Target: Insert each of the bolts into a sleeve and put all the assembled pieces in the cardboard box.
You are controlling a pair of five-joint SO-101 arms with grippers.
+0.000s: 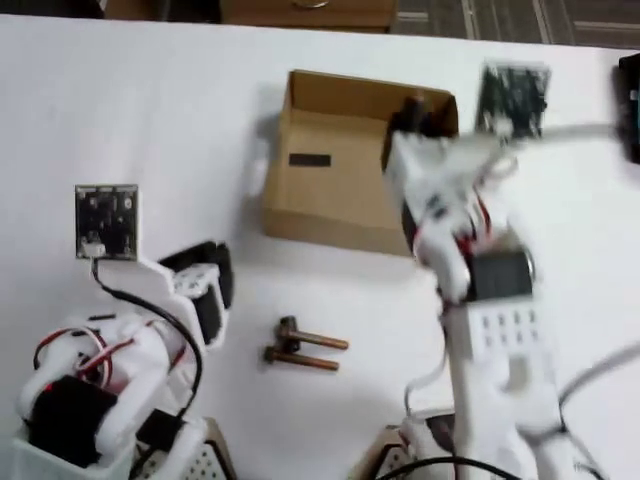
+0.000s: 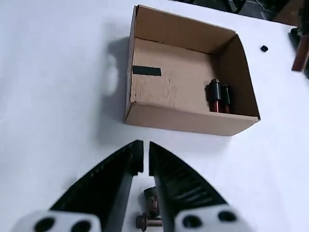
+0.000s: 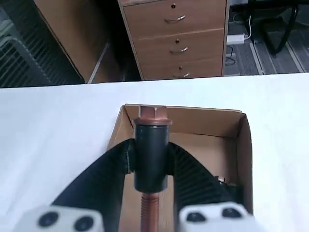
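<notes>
The right tool [image 3: 150,155] is clamped on a black sleeve [image 3: 150,159] with a copper bolt [image 3: 153,114] through it. The bolt's hex head sits just above the sleeve's upper end and its threaded shank sticks out of the lower end. In the high view this tool [image 1: 408,118] hangs over the far right part of the cardboard box [image 1: 330,195], which stands open-topped on the white bench [image 1: 150,120]. From the right wrist, the held piece is upright above the box [image 3: 193,115], with its near wall under the tool. The left tool [image 2: 146,151] is empty, with its two black fingers drawn together to a thin slit. It sits low at the near left of the bench [image 1: 205,285], pointing toward the box [image 2: 169,121] and well apart from it. Two assembled pieces [image 2: 218,96], black sleeves on copper bolts, lie on the box floor in the corner by the right-hand wall. A black label [image 2: 147,70] is stuck to the floor on the opposite side. Two loose bolts [image 1: 303,350] lie side by side on the bench in front of the box, between the two arms, with their heads to the left. Through the slit of the left tool these bolts [image 2: 149,216] show just beneath it. A small circuit board [image 1: 105,220] with a black cable is mounted on the left arm, and another board [image 1: 512,95] is mounted on the right arm, beyond the box's right side. Wooden drawers [image 3: 176,34] stand behind the bench.
</notes>
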